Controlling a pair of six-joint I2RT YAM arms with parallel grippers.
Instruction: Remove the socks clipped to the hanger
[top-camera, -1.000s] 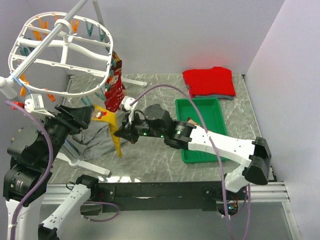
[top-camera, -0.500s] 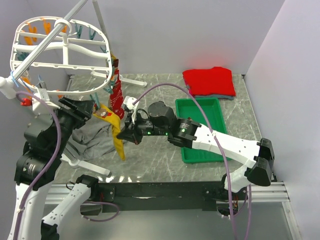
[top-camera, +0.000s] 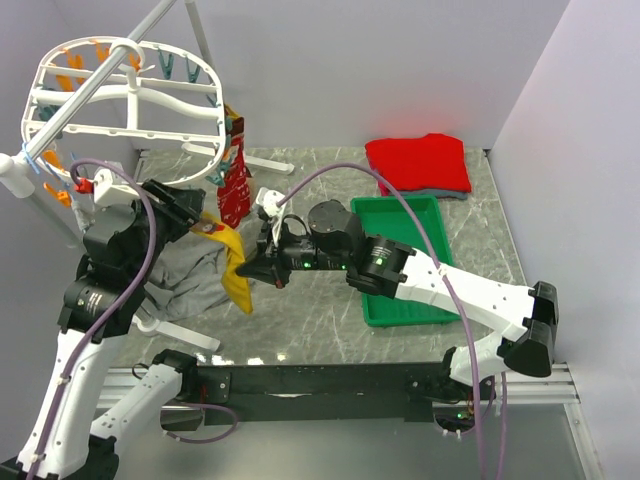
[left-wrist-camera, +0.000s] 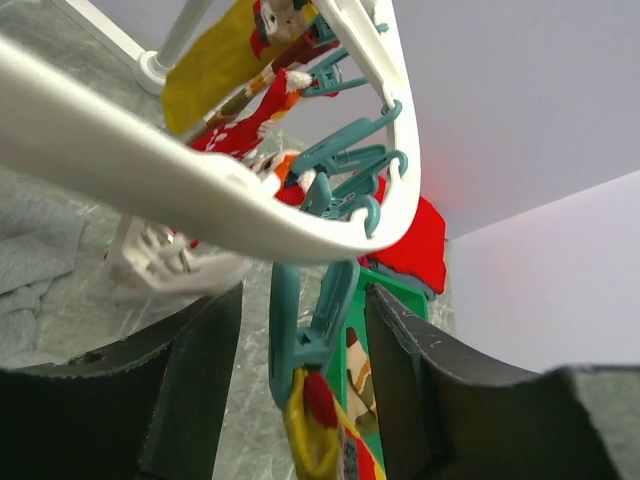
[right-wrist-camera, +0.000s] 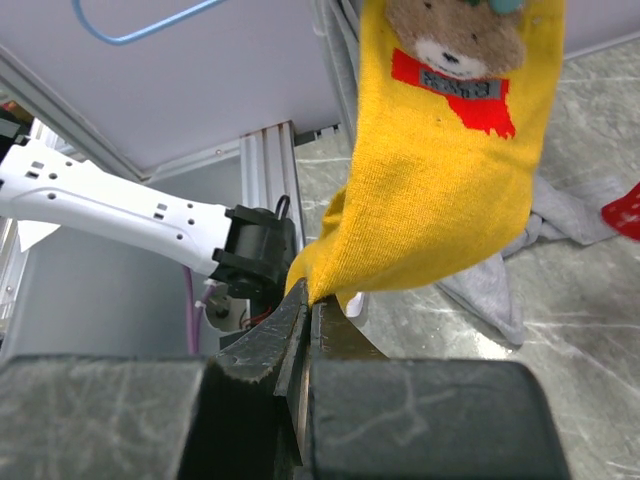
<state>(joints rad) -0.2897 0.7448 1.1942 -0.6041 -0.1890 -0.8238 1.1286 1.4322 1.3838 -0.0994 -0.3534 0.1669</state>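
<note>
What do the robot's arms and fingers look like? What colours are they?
The left arm and right arm are white tubes joined by chunky black joints. A purple cable loops along each. Tiny green lights glow on the right one. The fingers are dark grey and blocky.

Under the hanger (left-wrist-camera: 200, 190) (its near rim blurred), the yellow sock (left-wrist-camera: 312, 445) is cut by the bottom edge; from the right wrist, its cuff runs off the top.
</note>
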